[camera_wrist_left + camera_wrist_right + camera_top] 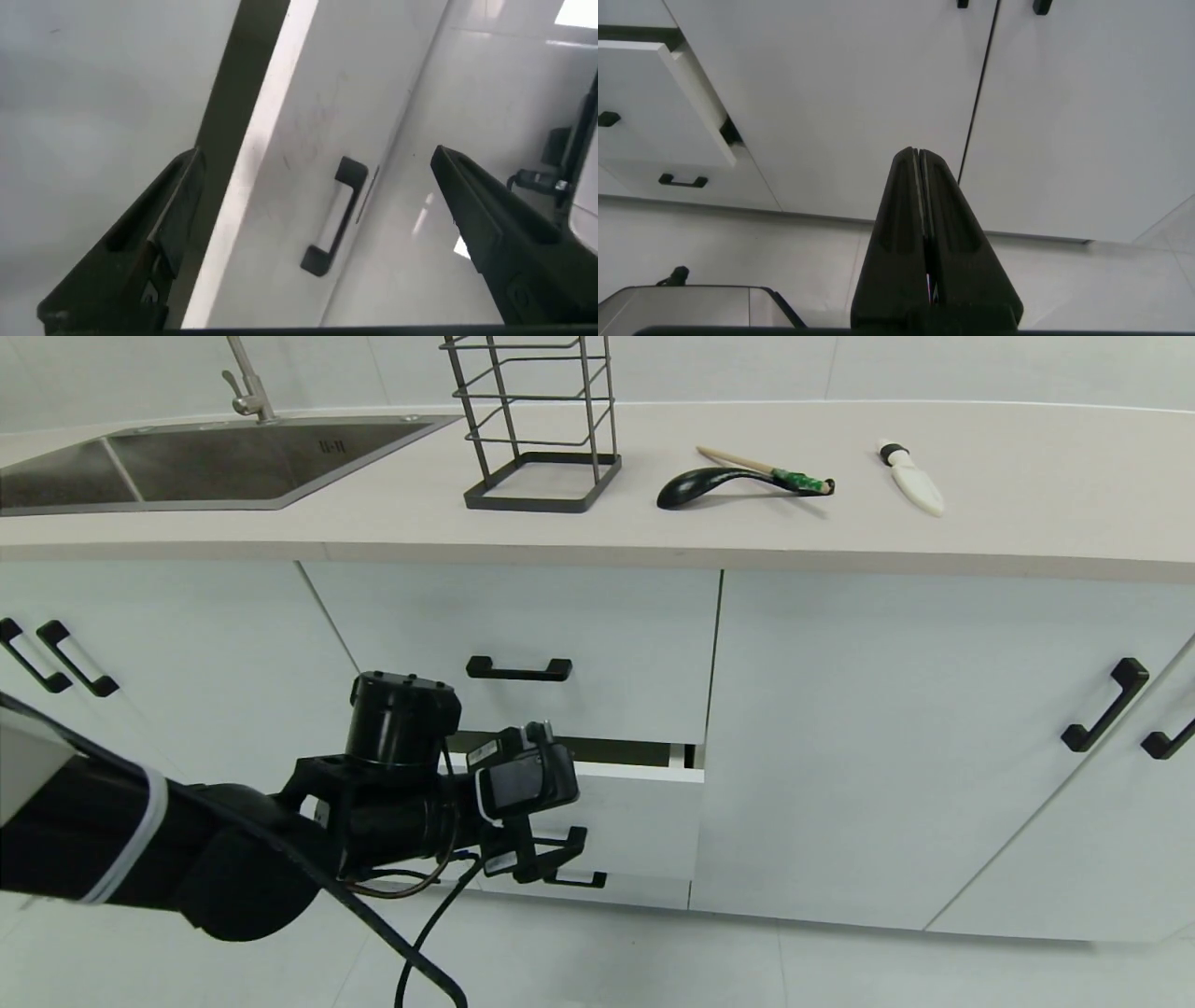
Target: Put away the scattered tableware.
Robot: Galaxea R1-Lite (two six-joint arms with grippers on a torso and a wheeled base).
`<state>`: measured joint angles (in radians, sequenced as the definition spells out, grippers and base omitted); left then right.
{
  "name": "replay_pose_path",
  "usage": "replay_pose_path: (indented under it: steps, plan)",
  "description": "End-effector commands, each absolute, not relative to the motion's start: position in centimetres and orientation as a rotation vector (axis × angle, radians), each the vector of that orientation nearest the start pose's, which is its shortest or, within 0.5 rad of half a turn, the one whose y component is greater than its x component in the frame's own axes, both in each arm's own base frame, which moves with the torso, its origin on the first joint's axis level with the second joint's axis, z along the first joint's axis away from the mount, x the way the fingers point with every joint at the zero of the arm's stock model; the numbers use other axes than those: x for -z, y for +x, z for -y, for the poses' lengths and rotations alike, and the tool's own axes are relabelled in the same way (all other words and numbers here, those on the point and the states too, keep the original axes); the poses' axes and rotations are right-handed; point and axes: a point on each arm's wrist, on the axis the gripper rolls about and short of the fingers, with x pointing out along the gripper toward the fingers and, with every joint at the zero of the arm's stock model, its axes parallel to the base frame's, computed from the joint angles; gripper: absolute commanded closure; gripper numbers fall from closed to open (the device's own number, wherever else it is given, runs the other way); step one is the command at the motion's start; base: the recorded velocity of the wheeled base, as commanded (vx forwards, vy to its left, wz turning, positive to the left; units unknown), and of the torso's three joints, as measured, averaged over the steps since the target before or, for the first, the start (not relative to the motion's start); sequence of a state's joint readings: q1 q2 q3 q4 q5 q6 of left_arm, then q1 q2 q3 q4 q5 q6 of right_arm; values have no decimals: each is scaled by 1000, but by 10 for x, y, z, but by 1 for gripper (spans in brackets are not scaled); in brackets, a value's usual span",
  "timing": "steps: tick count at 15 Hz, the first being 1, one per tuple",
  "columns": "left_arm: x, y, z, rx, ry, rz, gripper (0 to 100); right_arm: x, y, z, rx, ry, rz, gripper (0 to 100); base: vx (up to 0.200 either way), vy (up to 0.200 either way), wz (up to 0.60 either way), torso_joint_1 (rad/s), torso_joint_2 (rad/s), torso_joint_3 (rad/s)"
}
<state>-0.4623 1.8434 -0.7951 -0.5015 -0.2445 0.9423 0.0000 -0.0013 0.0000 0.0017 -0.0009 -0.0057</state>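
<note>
The robot's left gripper [558, 859] hangs low in front of the kitchen cabinets, its fingers [149, 243] spread wide and holding nothing. The black handle [334, 219] of the lower drawer [635, 812] sits in the gap just ahead of them; whether they touch it cannot be told. That drawer stands slightly open, with a dark slot showing along its top edge, while the upper drawer [607, 644] directly above the gripper is shut. The scattered tableware lies well apart from the gripper, up on the countertop [1027, 523] above it and off to its right. There, a black spoon [709, 483] rests with wooden chopsticks [747, 462] with a green end lying across the tip of its handle, and a white knife [915, 481] with a black band lies farther right. A wire rack [541, 476] stands on the countertop straight above the gripper, with a steel sink [187, 457] and its tap [245, 383] up to the gripper's left. The right gripper [920, 187] is pressed closed, fingers flat together with nothing between them, facing white cabinet doors [831, 93] close to the floor [785, 252].
</note>
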Motion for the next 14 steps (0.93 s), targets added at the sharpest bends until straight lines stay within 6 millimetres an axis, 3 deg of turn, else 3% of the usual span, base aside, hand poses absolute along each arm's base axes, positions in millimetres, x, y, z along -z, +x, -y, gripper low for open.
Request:
replay_pose_path:
  steps: [1, 6, 11, 14]
  plan:
    - [-100, 299, 152, 918, 939, -246, 0, -75, -23, 0, 0, -6, -2, 100, 0, 0, 0, 0, 0, 0]
    - [-92, 322, 153, 891, 935, -244, 0, -75, -23, 0, 2, -6, -2, 100, 0, 0, 0, 0, 0, 0]
    - [-85, 325, 152, 895, 935, -265, 0, -75, -23, 0, 2, -6, -2, 100, 0, 0, 0, 0, 0, 0]
    - [-82, 315, 148, 909, 939, -284, 0, -75, -23, 0, 2, -6, -2, 100, 0, 0, 0, 0, 0, 0]
